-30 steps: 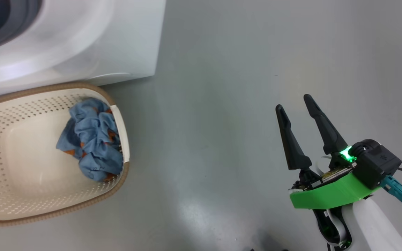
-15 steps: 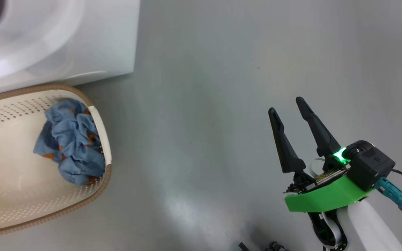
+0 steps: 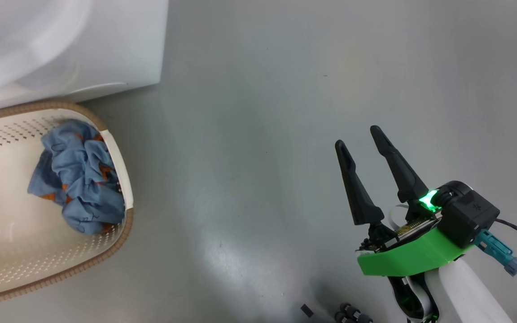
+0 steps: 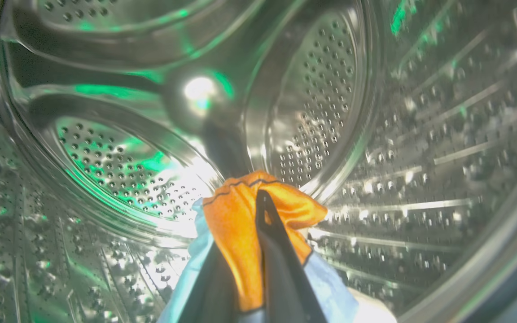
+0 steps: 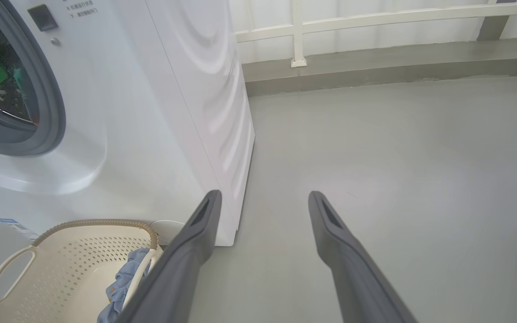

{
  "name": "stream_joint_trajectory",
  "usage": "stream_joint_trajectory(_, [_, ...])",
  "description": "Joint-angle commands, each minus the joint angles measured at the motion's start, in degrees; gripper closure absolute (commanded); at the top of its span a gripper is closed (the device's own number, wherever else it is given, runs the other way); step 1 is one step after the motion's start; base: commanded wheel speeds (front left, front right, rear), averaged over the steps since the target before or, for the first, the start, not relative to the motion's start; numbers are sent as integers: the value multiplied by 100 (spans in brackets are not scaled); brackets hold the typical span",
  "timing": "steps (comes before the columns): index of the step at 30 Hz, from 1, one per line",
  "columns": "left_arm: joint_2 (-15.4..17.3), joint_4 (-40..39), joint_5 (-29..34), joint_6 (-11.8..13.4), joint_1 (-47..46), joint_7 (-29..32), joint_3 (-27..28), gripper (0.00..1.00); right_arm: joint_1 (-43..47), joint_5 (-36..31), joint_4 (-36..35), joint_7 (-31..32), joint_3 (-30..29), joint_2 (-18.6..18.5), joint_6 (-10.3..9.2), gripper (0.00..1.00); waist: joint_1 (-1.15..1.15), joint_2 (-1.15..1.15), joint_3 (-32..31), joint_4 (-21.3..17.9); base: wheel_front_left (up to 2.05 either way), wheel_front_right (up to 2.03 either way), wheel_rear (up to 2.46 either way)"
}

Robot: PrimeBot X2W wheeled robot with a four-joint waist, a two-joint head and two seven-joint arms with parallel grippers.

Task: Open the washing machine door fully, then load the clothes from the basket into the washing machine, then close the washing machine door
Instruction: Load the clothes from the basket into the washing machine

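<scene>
Head camera has swung since a second ago: the big white boxy front-loading washing machine [image 3: 83,45] and the small cream perforated plastic basket [image 3: 126,224] with the brown woven-look rim sit further left in frame. Nothing on the grey floor [image 3: 263,134] has itself shifted. Right pincer [image 3: 357,136] holds the same pose, dark fingers spread wide, empty, well apart from the washing machine's front corner.

Left pincer [image 4: 258,211] is inside the washing machine's perforated steel drum [image 4: 312,89], pinched tight on a light blue garment with orange-brown print [image 4: 234,233]. The cloth drapes off the fingers. My read: release step, first garment of two.

The second crumpled light blue garment [image 3: 76,175] lies in the basket at the washing machine's foot, bunched against the end wall nearer the machine's corner, long axis along that wall.

Relation that matters next: it sits below the drum opening, so the left arm looks nearer. The right pincer would have to cross open floor toward the washing machine.
</scene>
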Motion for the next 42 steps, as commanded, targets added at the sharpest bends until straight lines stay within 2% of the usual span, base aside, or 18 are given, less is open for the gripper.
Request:
stream_joint_trajectory(1, [234,-72,221,-31,167,-33,118,100,23,102,-142,-46,116,-23,41,0,-1,0,-4,-7,0,0,0])
stream_joint_trajectory(8, [106,515,437,-284,143,-33,236,100,35,102,-149,-46,124,-21,41,0,-1,0,-24,5,0,0,0])
stream_joint_trajectory(12, [8,1402,593,-500,-113,-33,-53,100,51,98,-147,-46,112,-32,41,0,-1,0,-77,56,0,0,0])
stream_joint_trajectory(13, [-9,1570,596,-526,-190,-20,-88,97,53,96,-148,-46,116,-32,41,0,-1,0,-88,63,0,0,0])
stream_joint_trajectory(14, [-26,1739,605,-551,-262,37,-135,84,54,96,-148,-46,119,-32,41,0,-1,0,-99,69,0,0,0])
stream_joint_trajectory(15, [-26,1739,605,-551,-262,37,-135,84,54,96,-148,-46,119,-32,41,0,-1,0,-99,69,0,0,0])
stream_joint_trajectory(18, [-71,2147,614,-612,-466,220,-254,60,54,101,-152,-46,121,-33,41,0,-1,0,-119,86,0,0,0])
stream_joint_trajectory(19, [-90,2261,623,-630,-517,315,-306,47,55,102,-151,-46,121,-35,41,0,-1,0,-125,91,0,0,0])
stream_joint_trajectory(20, [-111,2352,607,-645,-572,385,-333,24,55,104,-150,-46,120,-37,41,0,-1,0,-129,96,0,0,0])
stream_joint_trajectory(21, [-132,2440,572,-657,-616,484,-340,7,56,105,-149,-46,116,-37,41,0,-1,0,-134,101,0,0,0])
stream_joint_trajectory(22, [-147,2503,568,-666,-644,575,-376,0,59,106,-147,-46,111,-38,41,0,-1,0,-141,107,0,0,0])
stream_joint_trajectory(32, [-272,2705,279,-699,-671,528,-425,0,60,98,-142,-46,71,-60,41,0,-1,0,-253,178,0,0,0])
stream_joint_trajectory(42, [-435,2636,-141,-702,-300,26,-278,0,88,84,-119,-46,28,-132,41,0,-1,0,-505,326,0,0,0])
